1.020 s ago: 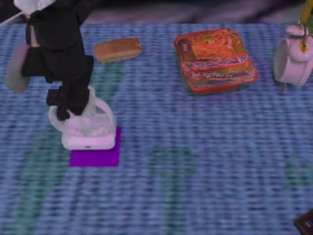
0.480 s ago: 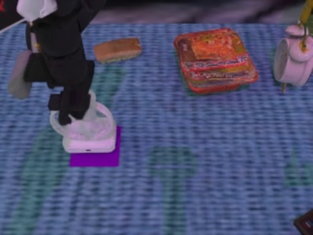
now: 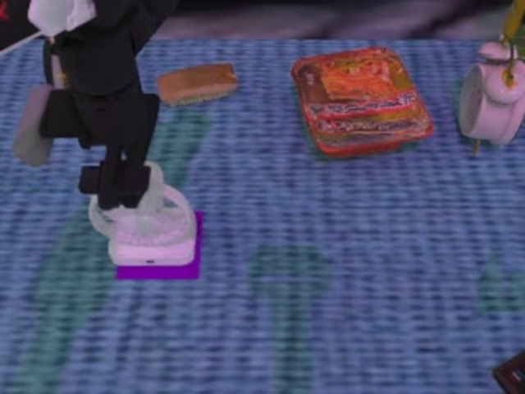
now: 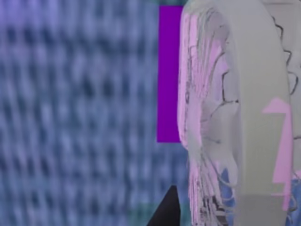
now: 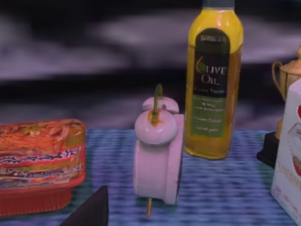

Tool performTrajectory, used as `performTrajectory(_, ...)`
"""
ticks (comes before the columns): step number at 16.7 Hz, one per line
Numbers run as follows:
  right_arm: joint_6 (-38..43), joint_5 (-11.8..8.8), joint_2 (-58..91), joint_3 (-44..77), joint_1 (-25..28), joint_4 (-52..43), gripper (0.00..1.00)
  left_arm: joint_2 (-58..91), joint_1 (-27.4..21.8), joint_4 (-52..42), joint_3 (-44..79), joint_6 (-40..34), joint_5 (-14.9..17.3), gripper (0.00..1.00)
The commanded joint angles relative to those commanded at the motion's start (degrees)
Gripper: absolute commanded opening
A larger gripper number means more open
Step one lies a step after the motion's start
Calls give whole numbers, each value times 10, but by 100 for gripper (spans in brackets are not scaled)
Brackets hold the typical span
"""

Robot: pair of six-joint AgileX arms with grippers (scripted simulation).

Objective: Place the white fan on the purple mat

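White fan [image 3: 152, 234] on the purple mat [image 3: 160, 269], table's left side, covering most of it; left gripper [image 3: 121, 176] clamped on the grille head; right arm parked, its fingers' state untellable.

One white fan [image 3: 152, 234], one purple mat [image 3: 164, 267], one alarm clock [image 3: 490, 97], one oil bottle [image 5: 214, 80], one bread loaf [image 3: 197, 83].

Brown bread loaf [image 3: 197, 83] at table [image 3: 328, 287] rear, red packaged food tray [image 3: 361, 100] right of it, white alarm clock [image 3: 490, 97] far right, olive oil bottle [image 5: 212, 80], trophy [image 5: 284, 84], white carton [image 5: 288, 150].
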Motion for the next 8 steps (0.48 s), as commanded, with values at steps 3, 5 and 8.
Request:
performTrajectory(3,0,0,0,0,0,0,100,0,0,0,0,0,0,100)
performTrajectory(5,0,0,0,0,0,0,100,0,0,0,0,0,0,100)
performTrajectory(8,0,0,0,0,0,0,100,0,0,0,0,0,0,100)
